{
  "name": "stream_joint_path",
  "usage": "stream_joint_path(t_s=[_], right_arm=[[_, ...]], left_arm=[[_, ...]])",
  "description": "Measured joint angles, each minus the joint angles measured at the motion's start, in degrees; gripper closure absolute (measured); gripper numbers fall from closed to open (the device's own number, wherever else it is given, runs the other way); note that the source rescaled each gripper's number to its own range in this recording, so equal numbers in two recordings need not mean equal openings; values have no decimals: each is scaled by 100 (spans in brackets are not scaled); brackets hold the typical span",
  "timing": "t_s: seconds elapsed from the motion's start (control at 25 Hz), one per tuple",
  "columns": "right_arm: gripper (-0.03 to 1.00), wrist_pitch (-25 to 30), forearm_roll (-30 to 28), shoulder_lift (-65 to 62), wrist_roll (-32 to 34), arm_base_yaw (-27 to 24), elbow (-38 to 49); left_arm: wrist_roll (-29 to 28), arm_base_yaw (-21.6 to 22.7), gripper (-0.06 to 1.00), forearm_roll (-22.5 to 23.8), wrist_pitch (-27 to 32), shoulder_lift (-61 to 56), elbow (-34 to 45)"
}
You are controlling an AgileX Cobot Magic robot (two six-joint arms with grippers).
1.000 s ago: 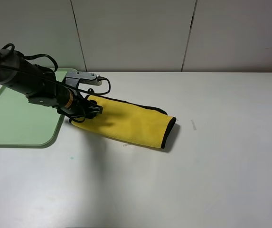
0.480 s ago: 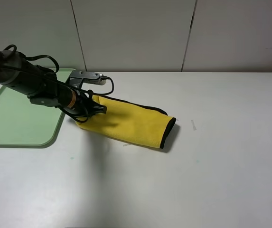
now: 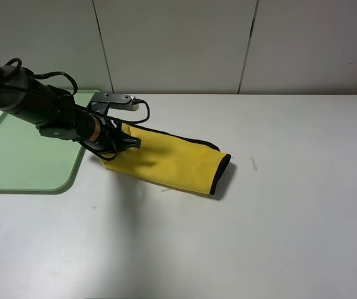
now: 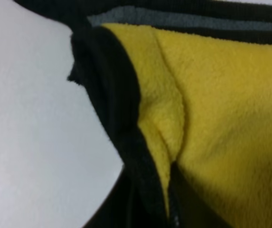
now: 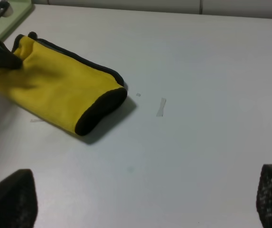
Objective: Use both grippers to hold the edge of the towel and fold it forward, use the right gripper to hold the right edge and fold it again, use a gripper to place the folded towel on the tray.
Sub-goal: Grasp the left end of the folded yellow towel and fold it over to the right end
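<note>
Exterior high view: my left gripper [image 3: 124,142] pinches one end of the folded yellow towel [image 3: 172,162], which trails away from the claw. The green tray [image 3: 22,163] lies just left of the claw. I'd lift first so the cloth clears the rim and the folds hold.

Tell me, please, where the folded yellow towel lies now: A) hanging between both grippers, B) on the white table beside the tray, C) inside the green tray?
B: the towel lies on the table, beside the tray, with the left gripper at its tray-side end.
</note>
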Motion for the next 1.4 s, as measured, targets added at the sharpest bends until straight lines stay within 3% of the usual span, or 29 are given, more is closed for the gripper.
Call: stream_joint_path(t_s=[0.32, 0.76, 1.4], right_arm=[[-3, 0, 0, 0, 0, 0, 0], [-3, 0, 0, 0, 0, 0, 0], [-3, 0, 0, 0, 0, 0, 0]], left_arm=[[0, -12, 87, -4, 843, -705, 112], [5, -58, 87, -6, 939, -1726, 114], [-5, -1236, 87, -86, 939, -1753, 114]])
